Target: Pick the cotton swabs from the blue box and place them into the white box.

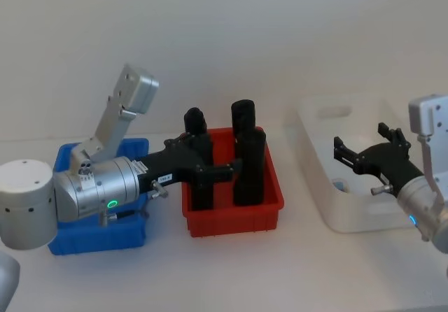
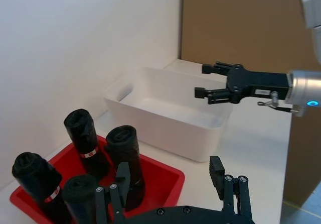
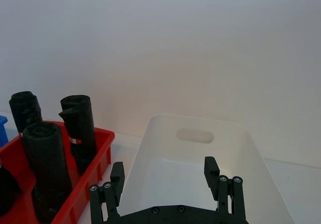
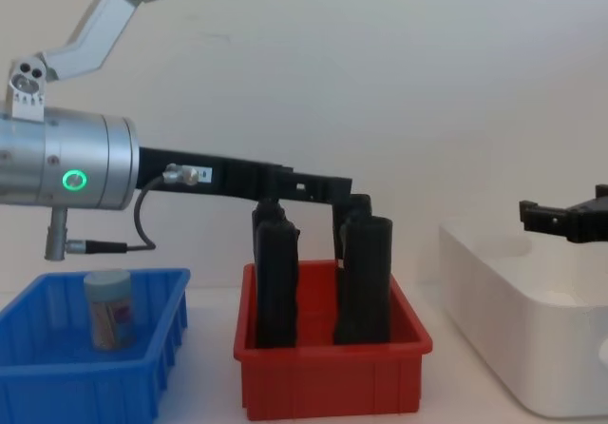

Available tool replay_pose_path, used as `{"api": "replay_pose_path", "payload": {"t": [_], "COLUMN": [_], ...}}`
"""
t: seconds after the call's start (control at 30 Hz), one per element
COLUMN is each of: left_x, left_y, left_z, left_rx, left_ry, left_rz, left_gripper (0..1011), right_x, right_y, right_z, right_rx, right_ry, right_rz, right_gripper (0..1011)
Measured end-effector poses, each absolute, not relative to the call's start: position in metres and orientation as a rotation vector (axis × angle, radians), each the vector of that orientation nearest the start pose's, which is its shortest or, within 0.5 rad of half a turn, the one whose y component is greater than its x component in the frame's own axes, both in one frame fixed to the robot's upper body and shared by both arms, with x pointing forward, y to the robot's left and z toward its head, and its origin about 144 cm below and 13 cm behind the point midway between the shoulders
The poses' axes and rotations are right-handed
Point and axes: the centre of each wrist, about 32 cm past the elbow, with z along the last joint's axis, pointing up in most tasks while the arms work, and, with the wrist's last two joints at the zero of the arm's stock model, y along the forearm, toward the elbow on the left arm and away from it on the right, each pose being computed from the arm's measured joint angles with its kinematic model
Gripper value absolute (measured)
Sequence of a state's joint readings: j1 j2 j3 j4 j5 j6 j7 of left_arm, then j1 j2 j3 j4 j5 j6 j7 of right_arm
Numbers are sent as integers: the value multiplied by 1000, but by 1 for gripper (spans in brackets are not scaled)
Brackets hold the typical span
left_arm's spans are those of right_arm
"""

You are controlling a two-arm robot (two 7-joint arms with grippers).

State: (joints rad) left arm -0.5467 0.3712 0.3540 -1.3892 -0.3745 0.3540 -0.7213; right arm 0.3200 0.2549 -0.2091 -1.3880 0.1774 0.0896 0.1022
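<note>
While 1 jar of the cotton swabs (image 4: pixel 107 308) stands upright inside the blue box (image 4: pixel 85 386), near its middle in the chest view, the left gripper (image 1: pixel 225 168) reaches away from that box, out over the red bin (image 1: pixel 231 221) just beside it. Its jaws are spread wide with nothing between them, as the left wrist view shows (image 2: pixel 170 194). From the chest it (image 4: pixel 328 194) hangs level with the tops of the black rolls (image 4: pixel 363 277), which stand upright in the red bin; the left wrist view counts 4 of them (image 2: pixel 83 133). The silver body of the left arm (image 1: pixel 94 189) sits above the blue box (image 1: pixel 98 238) and covers much of its inside from the head.

The right gripper (image 1: pixel 341 153) hovers over the white box (image 1: pixel 350 217), with its jaws wide and empty; the right wrist view looks past them (image 3: pixel 164 184) into the tub (image 3: pixel 251 143), and the left wrist view sees them from afar (image 2: pixel 204 81) above its rim (image 2: pixel 165 133). All 3 boxes rest on the white table (image 1: pixel 210 277) in a row: blue on the left, red in the middle, white on the right.
</note>
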Motion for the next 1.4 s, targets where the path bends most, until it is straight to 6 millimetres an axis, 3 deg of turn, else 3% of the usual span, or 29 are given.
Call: {"api": "replay_pose_path", "payload": {"t": [1.0,1.4], "left_x": [536,514], "left_y": [222,210], "left_z": [1233,1217], "left_rx": [154,116], "left_ry": [-146,-211], "left_rz": [908,1017], "left_gripper": [1003,1003], "right_x": [456,443], "right_y": [-240,-237], "right_z": [1188,1189], "right_rx": [10,26], "right_ry": [-83,-75], "right_rz": [-1243,-1230], "right_gripper": [1001,1001]}}
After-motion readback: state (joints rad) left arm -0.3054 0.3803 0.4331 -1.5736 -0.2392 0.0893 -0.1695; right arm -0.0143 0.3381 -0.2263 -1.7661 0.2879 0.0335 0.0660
